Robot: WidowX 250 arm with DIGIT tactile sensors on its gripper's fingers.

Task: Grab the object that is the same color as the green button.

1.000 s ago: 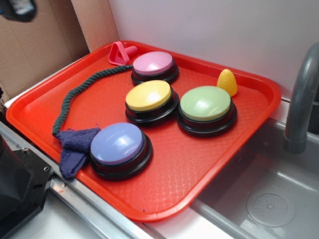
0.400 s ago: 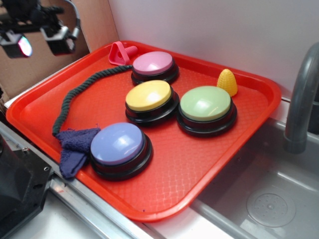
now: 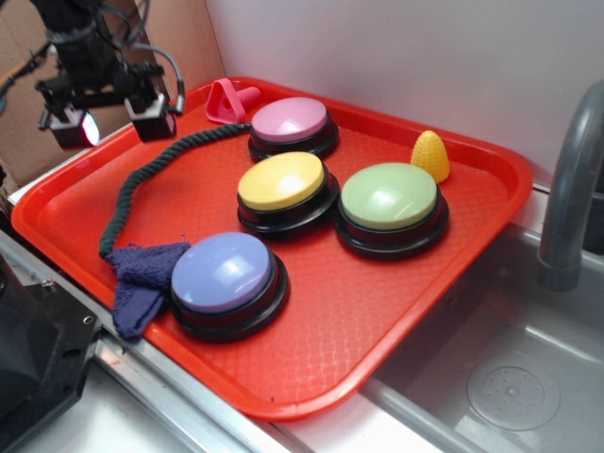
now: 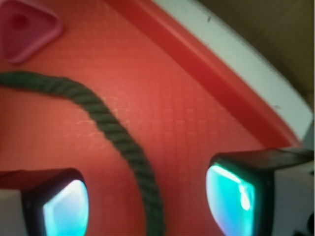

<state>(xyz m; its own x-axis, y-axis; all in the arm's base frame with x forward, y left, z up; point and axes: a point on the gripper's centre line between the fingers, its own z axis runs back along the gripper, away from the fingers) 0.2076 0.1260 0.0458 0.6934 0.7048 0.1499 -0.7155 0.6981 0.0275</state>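
Dark green twisted rope (image 3: 142, 179), curving along the left part of the red tray (image 3: 377, 321) from beside the pink button (image 3: 291, 121) down to the dark blue cloth (image 3: 140, 274) at the tray's near-left edge. Same colour family as the pale green button (image 3: 390, 196), well apart toward the right side of the tray.

Gripper (image 3: 106, 125) above the tray's far-left corner, jaws spread wide and empty. In the wrist view, rope (image 4: 113, 132) running diagonally between the two pads, roughly midway.

Step in hand, judged: descent onto the rope's upper curve. Best done by centring the strand between the pads, keeping the jaws across the strand rather than along it, then lowering until the tips nearly touch the tray before closing. Thin and limp, so likely to slip out under a high or off-centre pinch. Red triangular toy (image 3: 229, 100) near, worth avoiding.
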